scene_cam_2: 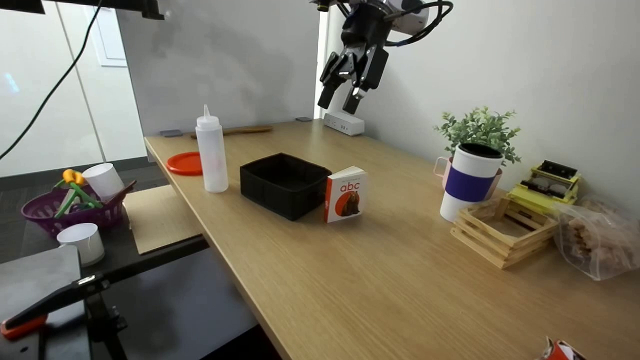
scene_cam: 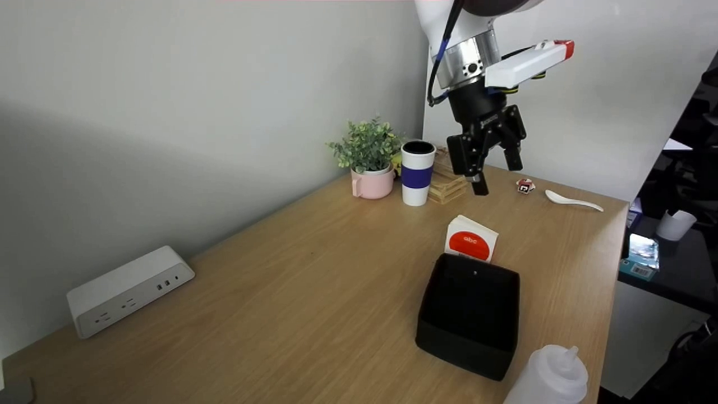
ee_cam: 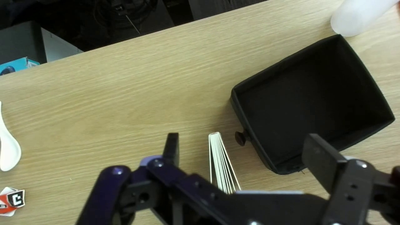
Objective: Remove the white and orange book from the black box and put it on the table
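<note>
- Book: right of centre in an exterior view, outside the box.
- Mid-frame in an exterior view: upright on the desk.
- Wrist view, lower centre: fanned open, probably for balance; hand wide, empty, likely for clearance.

In an exterior view, your book stood on the table right of centre, just beside the box, which sat below it in the frame. The bottle stood lower right, the power strip lower left, the cup near centre, right of the potted plant. Your gripper hung at upper right, left of the spoon.
</note>
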